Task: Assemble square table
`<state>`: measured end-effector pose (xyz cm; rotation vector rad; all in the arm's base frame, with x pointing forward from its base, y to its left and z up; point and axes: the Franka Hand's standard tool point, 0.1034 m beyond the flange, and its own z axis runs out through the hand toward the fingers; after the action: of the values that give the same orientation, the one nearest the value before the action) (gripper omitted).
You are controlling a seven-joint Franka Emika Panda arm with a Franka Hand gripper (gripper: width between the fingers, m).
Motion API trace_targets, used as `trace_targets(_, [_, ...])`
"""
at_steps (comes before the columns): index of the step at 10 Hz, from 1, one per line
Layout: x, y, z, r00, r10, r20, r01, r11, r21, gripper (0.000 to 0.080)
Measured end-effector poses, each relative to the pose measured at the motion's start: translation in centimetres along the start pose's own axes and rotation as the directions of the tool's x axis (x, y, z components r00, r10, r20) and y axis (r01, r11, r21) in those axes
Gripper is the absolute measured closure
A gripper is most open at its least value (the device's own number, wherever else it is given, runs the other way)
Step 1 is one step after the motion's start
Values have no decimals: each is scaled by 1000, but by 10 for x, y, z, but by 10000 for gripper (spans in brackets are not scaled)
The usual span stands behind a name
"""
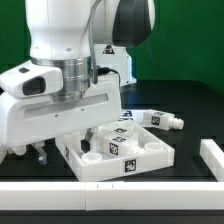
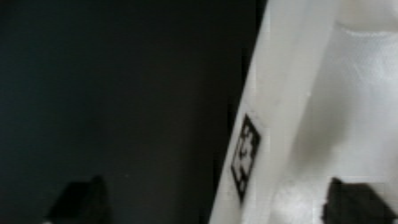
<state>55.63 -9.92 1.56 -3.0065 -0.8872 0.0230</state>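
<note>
Seeing gripper (image 2: 222, 203) spread wide, fingertips (image 2: 80, 203) apart, clamped on nothing. Got square tray (image 1: 150, 160) straddled: rim wall standing between the fingertips, nearer one of them; can't tell contact there. Reading one fingertip over the tray's inside, the other outside over the dark table (image 2: 125, 100). Noting tag (image 2: 246, 150) on wall's outer face, toward the outside fingertip. Spotted loose legs (image 1: 160, 120) lying outside the gap, well apart from both fingertips.

The arm (image 1: 60, 30) wears glossy white rounded shells, with a black cap (image 1: 135, 20) at one joint and a ribbed grey ring (image 1: 72, 72) above the boxy white claw (image 2: 222, 205); its fingertips (image 2: 80, 203) are dark.
</note>
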Motion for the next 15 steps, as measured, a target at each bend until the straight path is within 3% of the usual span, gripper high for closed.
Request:
trace_targets(1, [0,0,0,1000,0,0,0,1000,0,266])
trace_targets(3, [0,0,0,1000,0,1,0,1000,1,625])
trace_targets(4, [0,0,0,1000,0,0,0,1000,1,625])
trace_targets(5, [0,0,0,1000,0,0,0,1000,1,734])
trace_targets(7, [10,-8,-2,994,107,1,-107,994,9,747])
trace_targets(10, [60,-39,-3,905,425,2,-425,904,45,747])
trace_targets(11, [69,-40,-3,880,474,13,-474,879,50,747])
trace_targets(15, [65,-38,0,894,447,15,-448,893,47,747])
